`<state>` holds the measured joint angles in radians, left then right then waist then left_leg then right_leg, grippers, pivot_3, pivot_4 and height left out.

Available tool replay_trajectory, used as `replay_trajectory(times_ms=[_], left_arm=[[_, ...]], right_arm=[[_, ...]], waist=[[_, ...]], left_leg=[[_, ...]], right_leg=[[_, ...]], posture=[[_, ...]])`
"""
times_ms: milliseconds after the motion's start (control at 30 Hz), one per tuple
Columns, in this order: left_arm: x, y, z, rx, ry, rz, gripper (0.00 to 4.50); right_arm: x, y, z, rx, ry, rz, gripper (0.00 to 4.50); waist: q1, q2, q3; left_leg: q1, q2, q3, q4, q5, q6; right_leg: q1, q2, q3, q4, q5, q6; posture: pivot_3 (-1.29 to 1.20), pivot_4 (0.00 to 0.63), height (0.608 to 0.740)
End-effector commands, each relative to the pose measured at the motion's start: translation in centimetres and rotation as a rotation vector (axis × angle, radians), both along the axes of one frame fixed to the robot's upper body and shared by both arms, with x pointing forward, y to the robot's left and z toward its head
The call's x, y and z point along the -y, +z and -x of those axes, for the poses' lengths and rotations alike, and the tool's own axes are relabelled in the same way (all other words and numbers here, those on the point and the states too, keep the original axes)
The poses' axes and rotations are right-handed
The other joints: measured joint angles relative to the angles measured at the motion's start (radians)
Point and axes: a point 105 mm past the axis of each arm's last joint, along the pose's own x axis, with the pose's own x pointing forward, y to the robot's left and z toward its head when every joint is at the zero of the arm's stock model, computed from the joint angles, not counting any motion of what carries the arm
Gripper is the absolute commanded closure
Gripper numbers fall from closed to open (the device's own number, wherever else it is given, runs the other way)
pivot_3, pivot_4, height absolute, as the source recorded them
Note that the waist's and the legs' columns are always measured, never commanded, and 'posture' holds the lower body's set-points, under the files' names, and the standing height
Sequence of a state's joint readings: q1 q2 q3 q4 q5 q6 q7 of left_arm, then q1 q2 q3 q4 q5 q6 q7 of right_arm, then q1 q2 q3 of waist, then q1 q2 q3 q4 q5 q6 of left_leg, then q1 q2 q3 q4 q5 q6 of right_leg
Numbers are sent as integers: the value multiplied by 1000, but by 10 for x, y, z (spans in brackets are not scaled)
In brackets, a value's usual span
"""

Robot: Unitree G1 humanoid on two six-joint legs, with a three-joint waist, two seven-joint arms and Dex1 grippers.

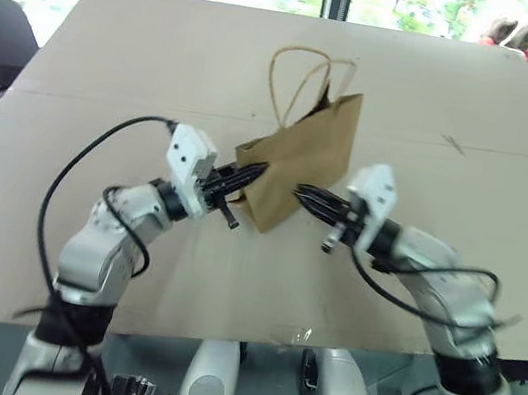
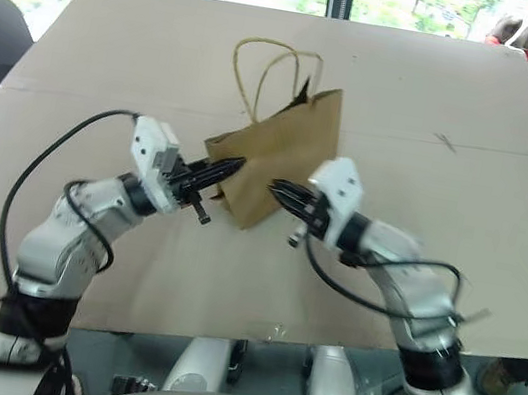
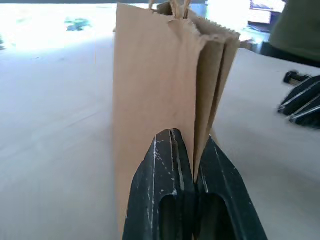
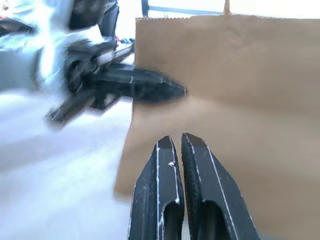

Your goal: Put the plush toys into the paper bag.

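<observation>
Here the bag [image 1: 298, 161] stands upright mid-table [image 1: 432, 286], handles [image 1: 299, 77] up (still folded flat, its gussets pressed in). The left gripper [image 1: 253, 171] is clamped on the bag's near folded edge. Just beside the bag's broad face, the right gripper [image 1: 302, 194] points at it, fingers together, holding nothing.

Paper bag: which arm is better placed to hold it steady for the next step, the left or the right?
Left, I think. The left gripper is shut on the side fold of the paper bag, while the right gripper is just short of the bag's broad face and holds nothing.
</observation>
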<state>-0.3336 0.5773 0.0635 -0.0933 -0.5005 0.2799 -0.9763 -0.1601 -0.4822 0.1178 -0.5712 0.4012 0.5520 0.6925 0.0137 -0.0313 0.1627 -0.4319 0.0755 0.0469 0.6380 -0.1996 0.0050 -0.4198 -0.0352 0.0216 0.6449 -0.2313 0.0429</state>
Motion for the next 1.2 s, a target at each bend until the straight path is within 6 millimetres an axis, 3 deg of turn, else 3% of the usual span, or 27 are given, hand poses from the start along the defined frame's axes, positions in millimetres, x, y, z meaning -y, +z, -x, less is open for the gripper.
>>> replay_trajectory(times_ms=[33,100,167,200,233,267,333,467,700,767,867,1000,1100,1200], left_arm=[[-3,7,-2,68,-195,-74,4500],[-7,9,-13,98,-266,-116,4500],[-8,14,-26,144,-309,-152,4500],[-6,15,-33,162,-315,-160,4500],[-4,15,-38,176,-337,-175,4500],[-1,13,-41,181,-353,-187,4500],[5,9,-46,189,-392,-210,4500],[10,1,-50,157,-429,-215,3265],[-23,17,-49,36,-255,-88,50],[-45,12,-34,-55,-159,-75,50],[-76,-1,14,-248,-58,-55,50],[-84,-17,58,-331,34,-75,50],[-85,-25,77,-364,87,-60,50],[-83,-26,84,-369,126,-17,50]], right_arm=[[20,22,26,68,2,35,3188],[41,25,36,72,-61,75,2373],[58,28,46,67,-122,98,1199],[65,29,51,65,-147,107,899],[71,31,54,66,-174,113,220],[74,32,57,69,-196,115,26],[79,36,61,86,-240,119,26],[81,38,58,108,-284,106,0],[93,42,57,107,-296,78,0],[102,42,61,92,-289,102,0],[120,42,70,56,-282,134,0],[141,41,79,33,-285,185,0],[159,40,83,-6,-300,214,0],[174,37,85,-29,-318,235,0]], waist=[[-1,0,0],[1,0,0],[2,0,0],[2,0,-1],[-1,0,-1],[-2,-1,-1],[2,-1,-1],[-6,-1,-1],[-16,-1,-1],[-20,-1,-1],[-41,0,-1],[-28,0,-1],[-9,0,-1],[2,1,-1]], left_leg=[[0,0,0,0,0,0],[0,0,0,0,0,0],[0,0,-1,0,0,0],[0,0,-2,0,0,0],[0,0,-2,1,0,0],[0,0,-1,1,0,0],[0,-1,-2,2,0,0],[0,-1,-2,4,0,0],[-1,0,-4,3,0,0],[0,0,-4,3,0,0],[2,1,-1,1,0,0],[3,3,-3,-2,0,0],[4,3,-1,-1,0,0],[6,1,1,-1,-3,-5]], right_leg=[[0,0,0,0,0,0],[0,0,0,0,0,0],[1,0,0,0,0,0],[2,0,-1,0,0,0],[2,0,-1,-1,0,0],[3,0,-1,-1,0,0],[3,0,0,-1,0,1],[4,0,0,-1,0,1],[4,1,-1,0,0,1],[4,1,-1,0,1,3],[4,0,2,0,1,3],[4,0,-2,-1,-2,2],[5,-5,-5,-1,-3,4],[5,-14,-6,-1,-4,5]], posture=[[0,150,740],[0,150,740],[0,150,740],[0,150,740],[0,150,740],[0,150,740],[0,150,740],[0,150,740],[0,150,740],[0,150,740],[0,150,740],[0,150,740],[0,150,740],[0,150,740]])
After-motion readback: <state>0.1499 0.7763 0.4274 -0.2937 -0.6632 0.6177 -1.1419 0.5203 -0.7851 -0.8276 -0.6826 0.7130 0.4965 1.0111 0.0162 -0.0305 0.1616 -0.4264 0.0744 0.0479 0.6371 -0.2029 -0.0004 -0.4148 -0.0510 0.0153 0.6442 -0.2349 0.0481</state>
